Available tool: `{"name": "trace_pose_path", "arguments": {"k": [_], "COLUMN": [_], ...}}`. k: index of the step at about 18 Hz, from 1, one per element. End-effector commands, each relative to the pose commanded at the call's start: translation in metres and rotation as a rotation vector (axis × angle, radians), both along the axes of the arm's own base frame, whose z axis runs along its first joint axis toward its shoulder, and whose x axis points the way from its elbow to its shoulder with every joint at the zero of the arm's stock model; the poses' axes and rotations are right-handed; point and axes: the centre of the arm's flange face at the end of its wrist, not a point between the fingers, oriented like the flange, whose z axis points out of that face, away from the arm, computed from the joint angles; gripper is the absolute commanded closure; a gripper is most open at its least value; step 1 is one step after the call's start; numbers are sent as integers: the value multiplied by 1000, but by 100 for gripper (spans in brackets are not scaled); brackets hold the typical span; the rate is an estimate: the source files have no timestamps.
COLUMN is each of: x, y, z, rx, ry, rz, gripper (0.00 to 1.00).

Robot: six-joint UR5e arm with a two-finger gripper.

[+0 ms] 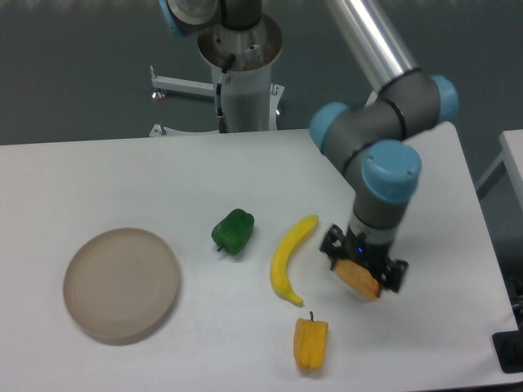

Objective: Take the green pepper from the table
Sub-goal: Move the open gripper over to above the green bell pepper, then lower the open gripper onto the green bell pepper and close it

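The green pepper (234, 231) lies on the white table (122, 175), left of centre, dark and glossy, its stem towards the front. My gripper (364, 266) hangs well to its right, over an orange wedge-shaped piece (358, 277), with the banana between it and the pepper. Its dark fingers (331, 242) point down and stand apart, open, and hold nothing. The gripper hides part of the orange piece.
A yellow banana (290, 257) lies between pepper and gripper. A yellow-orange pepper (310, 343) sits near the front edge. A round beige plate (121, 282) rests at the left. The arm's base (243, 73) stands behind the table.
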Motion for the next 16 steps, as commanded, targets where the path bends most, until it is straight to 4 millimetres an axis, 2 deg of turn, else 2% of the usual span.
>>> {"name": "trace_pose_path", "arguments": {"k": [3,7,10,14,16], "x": [39,77,122,151,153], "y": [-15,-31,-27,-25,-23], "z": [-5,-4,-23,-43,-47], "rx": [8,51,45,67,64], "ry": [-82,-178,-178,-154,-154], "rz": [80,132,75,58,55], "gripper": [0,0,0,0,0]}}
